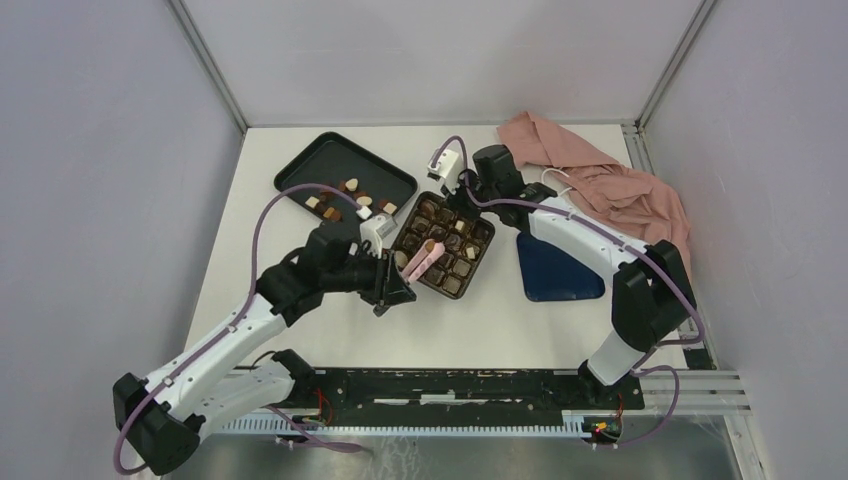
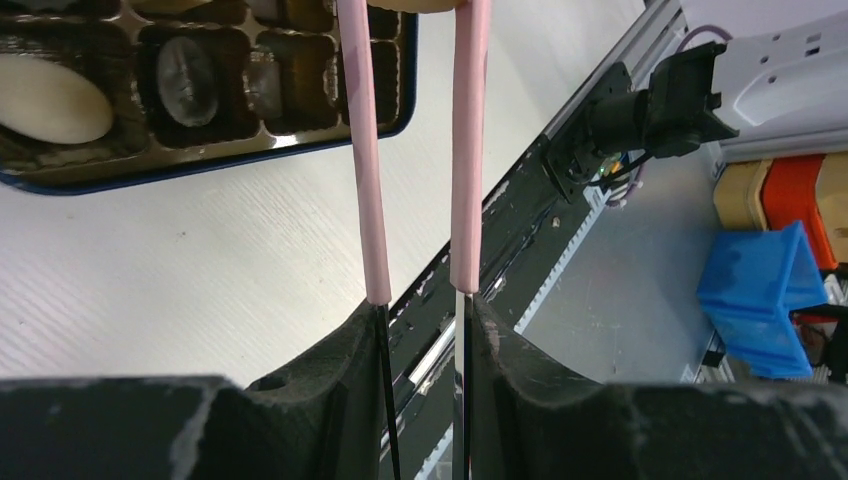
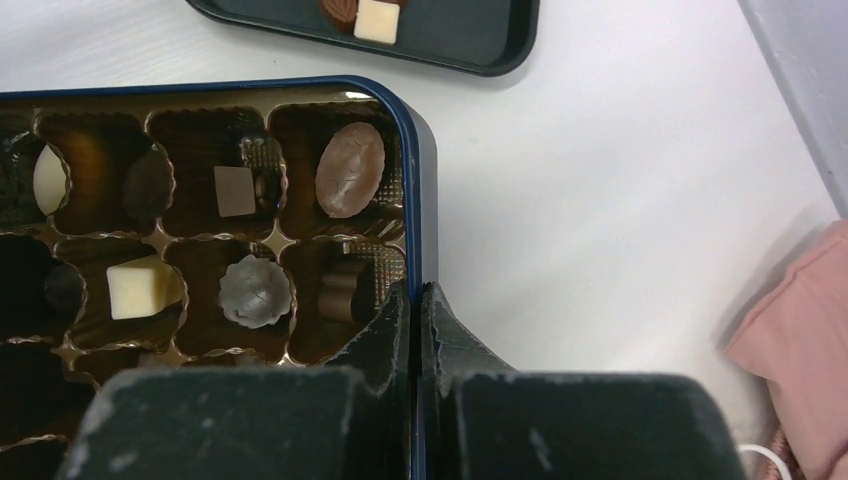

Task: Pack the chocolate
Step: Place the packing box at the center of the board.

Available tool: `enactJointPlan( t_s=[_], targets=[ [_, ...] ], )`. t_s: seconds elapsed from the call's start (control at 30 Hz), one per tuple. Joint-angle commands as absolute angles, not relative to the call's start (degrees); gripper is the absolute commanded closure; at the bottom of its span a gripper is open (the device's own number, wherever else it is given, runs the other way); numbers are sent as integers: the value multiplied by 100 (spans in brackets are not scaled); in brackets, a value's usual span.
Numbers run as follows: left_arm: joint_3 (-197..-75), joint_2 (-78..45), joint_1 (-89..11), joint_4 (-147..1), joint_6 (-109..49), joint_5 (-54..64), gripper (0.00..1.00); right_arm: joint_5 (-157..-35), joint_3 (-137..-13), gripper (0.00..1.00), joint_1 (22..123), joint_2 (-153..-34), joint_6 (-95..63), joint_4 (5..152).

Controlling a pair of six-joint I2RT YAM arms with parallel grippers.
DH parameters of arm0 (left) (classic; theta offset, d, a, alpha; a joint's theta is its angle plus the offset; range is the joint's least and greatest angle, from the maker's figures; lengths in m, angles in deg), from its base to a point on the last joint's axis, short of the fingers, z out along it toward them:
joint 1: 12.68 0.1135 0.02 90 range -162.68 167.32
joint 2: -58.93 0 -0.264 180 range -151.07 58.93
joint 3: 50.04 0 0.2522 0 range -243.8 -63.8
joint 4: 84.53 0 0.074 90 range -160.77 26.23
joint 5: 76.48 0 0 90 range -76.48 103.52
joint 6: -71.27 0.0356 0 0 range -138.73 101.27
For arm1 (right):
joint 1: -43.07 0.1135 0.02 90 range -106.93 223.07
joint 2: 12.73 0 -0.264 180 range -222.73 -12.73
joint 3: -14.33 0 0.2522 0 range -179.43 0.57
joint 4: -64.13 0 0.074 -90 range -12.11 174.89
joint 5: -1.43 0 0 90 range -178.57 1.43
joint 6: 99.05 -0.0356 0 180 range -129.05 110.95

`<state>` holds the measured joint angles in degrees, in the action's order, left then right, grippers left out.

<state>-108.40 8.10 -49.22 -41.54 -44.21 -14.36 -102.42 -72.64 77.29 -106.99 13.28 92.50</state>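
Note:
The dark blue grid box (image 1: 476,266) stands mid-table with several chocolate pieces (image 1: 452,243) in its cells. More chocolate (image 1: 345,200) lies on the black tray (image 1: 325,160) at the back left. My left gripper (image 1: 428,252), with long pink fingers (image 2: 362,150), is shut on a caramel-brown chocolate piece (image 2: 420,3) and holds it over the box's near-left cells. My right gripper (image 1: 466,188) is shut on the box's blue rim (image 3: 428,200) at its far corner. The right wrist view shows filled cells: a brown oval (image 3: 350,170), a cream square (image 3: 140,287) and a dark round piece (image 3: 255,292).
The dark blue lid (image 1: 555,270) lies to the right of the box. A pink cloth (image 1: 600,175) is heaped at the back right and also shows in the right wrist view (image 3: 800,320). The black rail (image 1: 450,385) runs along the near edge.

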Motion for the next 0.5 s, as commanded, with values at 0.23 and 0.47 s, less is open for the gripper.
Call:
enactJointPlan(
  t_s=[0.23, 0.47],
  targets=[
    [-11424, -20, -6119, -3788, -4760, 0, 98, -11051, -7128, 100, 7665, -11298, 584, 8752],
    [-11821, -688, -6519, -3406, -4899, 341, 98, -11217, -7184, 96, 7637, -11714, 519, 8830]
  ],
)
